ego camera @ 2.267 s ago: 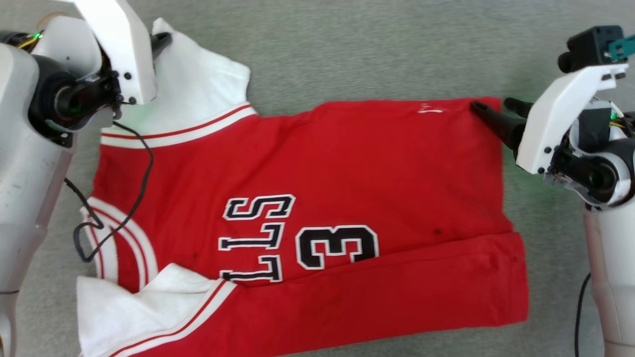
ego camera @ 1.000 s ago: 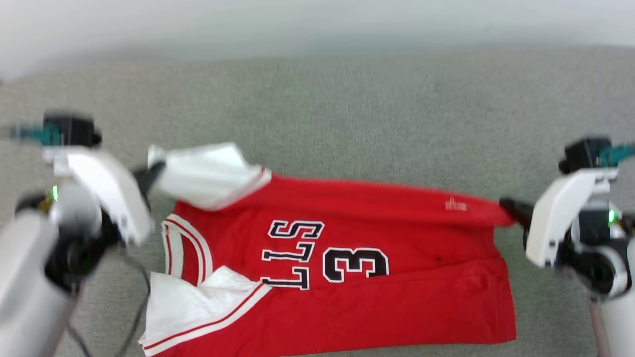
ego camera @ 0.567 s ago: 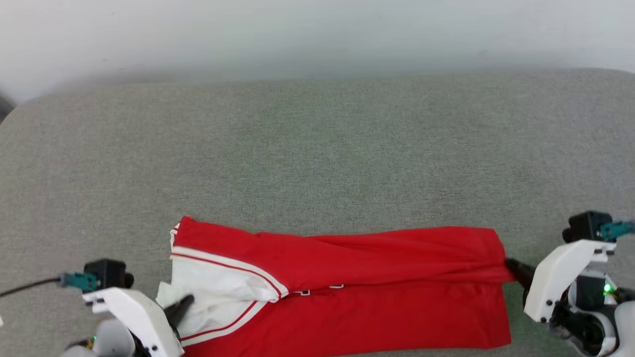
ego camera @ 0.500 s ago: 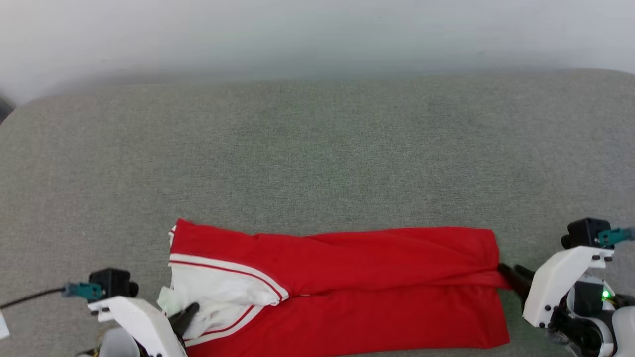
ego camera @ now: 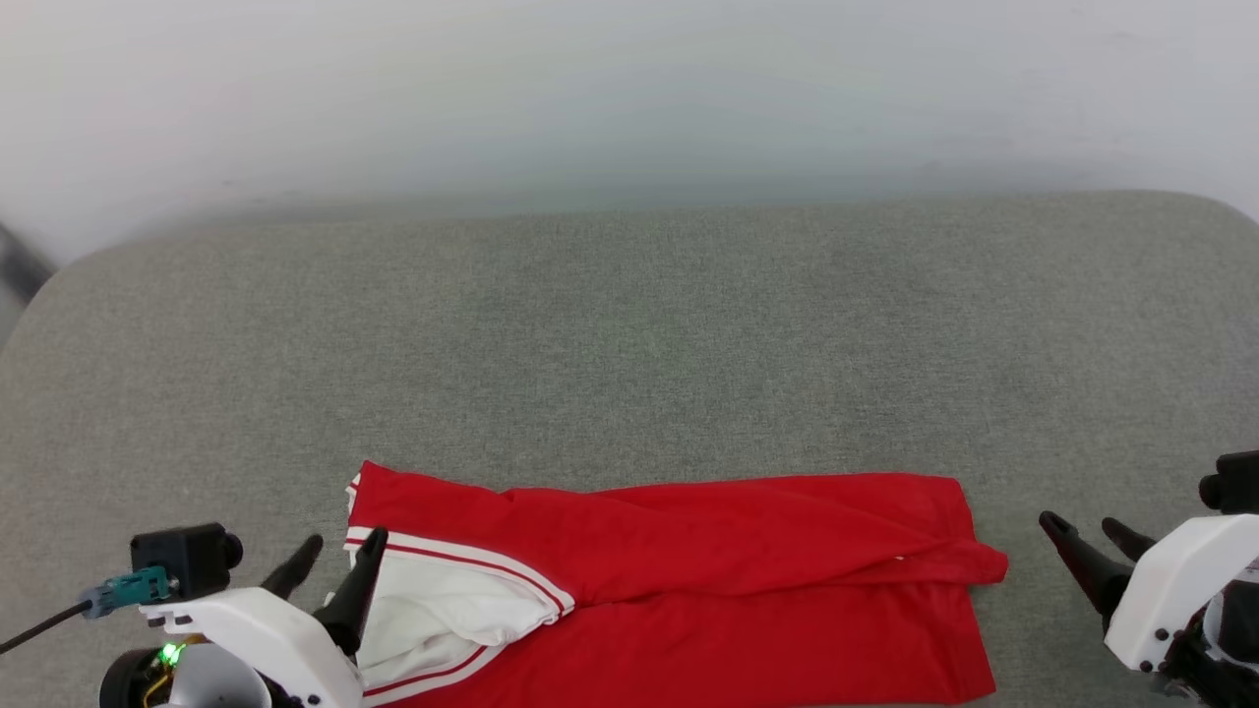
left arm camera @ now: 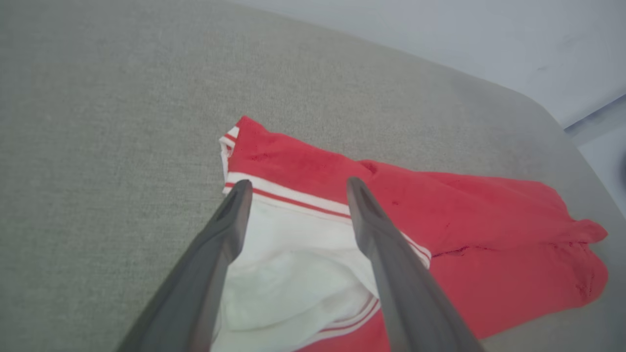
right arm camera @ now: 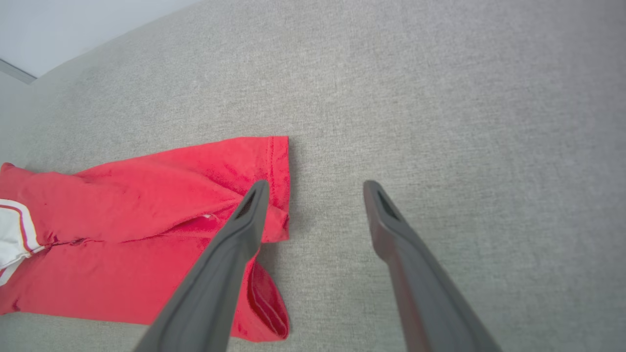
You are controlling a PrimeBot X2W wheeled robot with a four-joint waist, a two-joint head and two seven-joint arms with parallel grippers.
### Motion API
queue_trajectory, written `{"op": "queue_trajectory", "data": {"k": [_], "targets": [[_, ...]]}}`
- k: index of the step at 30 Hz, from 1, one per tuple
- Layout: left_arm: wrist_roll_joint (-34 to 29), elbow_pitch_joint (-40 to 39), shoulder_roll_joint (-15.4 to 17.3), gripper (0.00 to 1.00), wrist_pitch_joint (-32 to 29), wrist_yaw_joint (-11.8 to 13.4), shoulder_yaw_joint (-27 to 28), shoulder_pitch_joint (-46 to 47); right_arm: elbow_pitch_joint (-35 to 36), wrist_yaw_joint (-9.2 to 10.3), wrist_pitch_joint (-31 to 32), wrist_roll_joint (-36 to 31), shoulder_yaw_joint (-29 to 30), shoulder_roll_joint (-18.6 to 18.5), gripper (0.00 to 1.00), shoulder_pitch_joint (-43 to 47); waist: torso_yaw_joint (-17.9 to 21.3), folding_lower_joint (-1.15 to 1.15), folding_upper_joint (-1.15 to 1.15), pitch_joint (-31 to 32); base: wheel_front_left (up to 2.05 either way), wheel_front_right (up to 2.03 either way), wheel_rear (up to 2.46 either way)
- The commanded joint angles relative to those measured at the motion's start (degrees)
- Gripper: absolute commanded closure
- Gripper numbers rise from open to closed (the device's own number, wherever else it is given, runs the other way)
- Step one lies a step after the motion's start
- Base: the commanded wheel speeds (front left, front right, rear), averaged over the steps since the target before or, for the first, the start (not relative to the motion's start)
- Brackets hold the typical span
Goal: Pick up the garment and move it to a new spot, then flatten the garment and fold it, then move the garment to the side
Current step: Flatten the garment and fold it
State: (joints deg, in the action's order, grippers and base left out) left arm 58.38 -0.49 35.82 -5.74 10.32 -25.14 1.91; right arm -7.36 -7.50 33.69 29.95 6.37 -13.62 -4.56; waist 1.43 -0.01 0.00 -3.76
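"Gaping wide, both pairs: left fingers (ego camera: 356, 585) over the white sleeve (ego camera: 443, 610), right fingers (ego camera: 1077, 560) just off the red hem (ego camera: 969, 629), nothing gripped?"

"Yep. The garment (ego camera: 689, 551) lies folded into a long strip, flat on the grey tabletop (ego camera: 629, 344)."

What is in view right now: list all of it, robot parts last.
garment: one, red with a white sleeve and red-white trim, folded into a long band, lying at the near edge of the surface
surface: one, grey woven fabric with rounded corners, under the garment
wall: one, pale, behind the surface
left gripper: one, dark fingers, open, at the garment's white sleeve end
right gripper: one, dark fingers, open, just right of the garment's hem end
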Motion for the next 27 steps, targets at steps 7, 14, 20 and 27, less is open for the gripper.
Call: {"op": "queue_trajectory", "data": {"k": [7,14,20,27], "targets": [[-7.27,-4.45,-2.82,0.0,10.52,3.41,1.06,2.7,7.48,0.03,7.3,-2.95,4.24,1.04,0.0,1.52,-0.65,0.01,0.0,2.29,0.0,0.0,0.0],[-15.01,-4.73,-6.52,0.0,18.17,5.7,-1.17,4.4,8.04,0.03,12.94,-6.03,5.09,2.57,0.0,1.78,-2.92,0.01,0.0,1.27,0.0,0.0,0.0],[-19.62,-4.02,-9.66,0.0,20.62,6.22,-0.84,5.94,4.3,0.03,14.35,-5.57,4.41,4.58,0.0,-0.03,-5.37,0.01,0.0,-1.58,0.0,0.0,0.0],[-23.51,-4.52,-12.24,0.0,20.99,4.6,0.56,6.72,-3.32,0.03,13.99,-3.54,1.82,4.51,0.0,-3.23,-7.3,0.01,0.0,-3.9,0.0,0.0,0.0]]}}
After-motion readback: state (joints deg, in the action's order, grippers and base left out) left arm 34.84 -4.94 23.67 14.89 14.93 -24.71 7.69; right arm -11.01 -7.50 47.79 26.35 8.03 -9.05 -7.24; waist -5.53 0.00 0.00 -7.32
